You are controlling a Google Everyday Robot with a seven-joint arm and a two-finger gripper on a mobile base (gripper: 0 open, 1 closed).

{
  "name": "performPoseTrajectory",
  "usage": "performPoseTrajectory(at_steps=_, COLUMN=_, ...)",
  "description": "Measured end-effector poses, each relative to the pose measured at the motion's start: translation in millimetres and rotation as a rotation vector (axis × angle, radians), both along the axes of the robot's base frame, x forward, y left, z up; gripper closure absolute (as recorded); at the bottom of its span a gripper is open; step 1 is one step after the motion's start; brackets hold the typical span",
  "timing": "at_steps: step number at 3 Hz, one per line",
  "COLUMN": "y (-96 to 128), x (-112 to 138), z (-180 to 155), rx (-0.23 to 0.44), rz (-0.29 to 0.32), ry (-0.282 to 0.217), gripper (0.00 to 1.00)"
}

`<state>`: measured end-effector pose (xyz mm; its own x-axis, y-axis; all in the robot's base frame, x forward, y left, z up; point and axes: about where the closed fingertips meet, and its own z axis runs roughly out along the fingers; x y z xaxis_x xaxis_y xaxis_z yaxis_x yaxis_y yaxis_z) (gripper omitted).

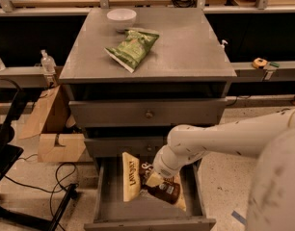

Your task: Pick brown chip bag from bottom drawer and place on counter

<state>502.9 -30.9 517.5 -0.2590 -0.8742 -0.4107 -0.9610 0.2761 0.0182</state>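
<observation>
The brown chip bag (163, 190) hangs tilted over the open bottom drawer (147, 222), its cream-yellow end pointing up at the left. My gripper (155, 179) reaches down into the drawer from the right on the white arm (220, 138) and is shut on the bag near its middle, holding it a little above the drawer floor. The fingers are mostly hidden behind the wrist and the bag. The grey counter (191, 42) is the top of the cabinet, above the two shut knob drawers.
A green chip bag (133, 48) and a white bowl (121, 17) lie on the counter's back left. A cardboard box (55, 129) and floor cables (51, 177) are left of the cabinet. A bottle (47, 61) stands on the left ledge.
</observation>
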Motion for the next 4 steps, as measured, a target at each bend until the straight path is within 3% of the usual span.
performPoseTrajectory(at_steps=1, y=1.0, x=5.9, z=40.9, rx=0.009, rz=-0.047, ry=-0.052, gripper=1.00)
performPoseTrajectory(at_steps=2, y=1.2, x=6.4, z=41.3, rx=0.009, rz=-0.045, ry=-0.054, gripper=1.00)
performPoseTrajectory(at_steps=3, y=2.4, x=9.8, z=62.5, rx=0.026, rz=-0.035, ry=-0.068, gripper=1.00)
performPoseTrajectory(at_steps=4, y=-0.9, x=17.8, z=132.2, rx=0.045, rz=-0.055, ry=-0.107, gripper=1.00)
